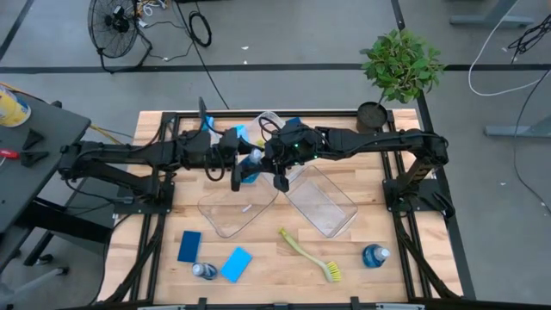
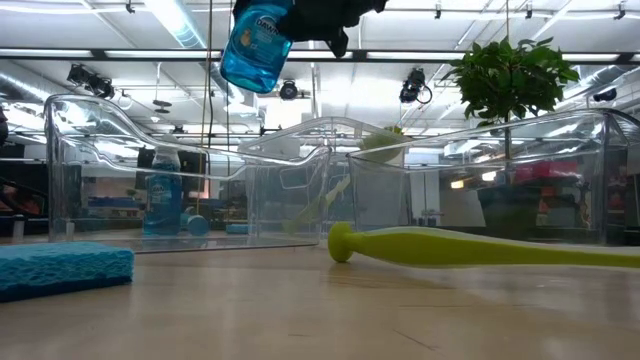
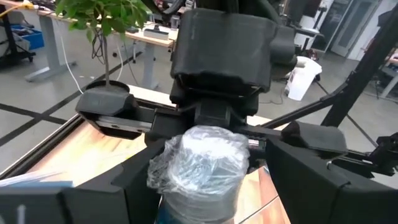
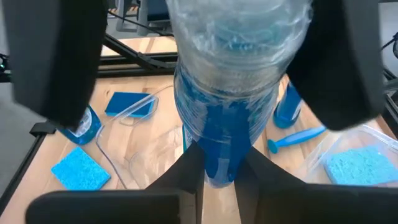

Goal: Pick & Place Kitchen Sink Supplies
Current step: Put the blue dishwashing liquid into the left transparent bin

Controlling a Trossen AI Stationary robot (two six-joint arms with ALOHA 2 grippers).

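Observation:
A small clear bottle of blue liquid (image 1: 252, 162) hangs high over the table's middle, between my two grippers. In the low view, the bottle (image 2: 256, 42) tilts well above the bins. My right gripper (image 4: 219, 174) reaches in from the right and is shut on it. My left gripper (image 3: 205, 199) reaches in from the left and is open. Its fingers (image 3: 124, 186) stand on either side of the bottle's end wrapped in clear crinkled plastic (image 3: 205, 162). On the table near the front lie a yellow-green brush (image 1: 310, 255), two blue sponges (image 1: 189, 245) (image 1: 236, 263) and two more bottles (image 1: 204, 270) (image 1: 374, 255). My right gripper pinches the bottle's blue body (image 4: 217, 158) between its two fingers (image 4: 189, 171), at the end away from the wrapped one. The fingers come from the table's right, slanting a little downward. The bottle is lifted clear of the table and bins, and its wrapped end points toward my left gripper.
Two clear bins (image 1: 237, 211) (image 1: 323, 200) lie below the grippers in the table's middle. A potted plant (image 1: 400, 65) stands at the far right corner. The right wrist view shows another bin holding a light-blue sponge (image 4: 357, 165), with a blue brush (image 4: 295, 137) beside it.

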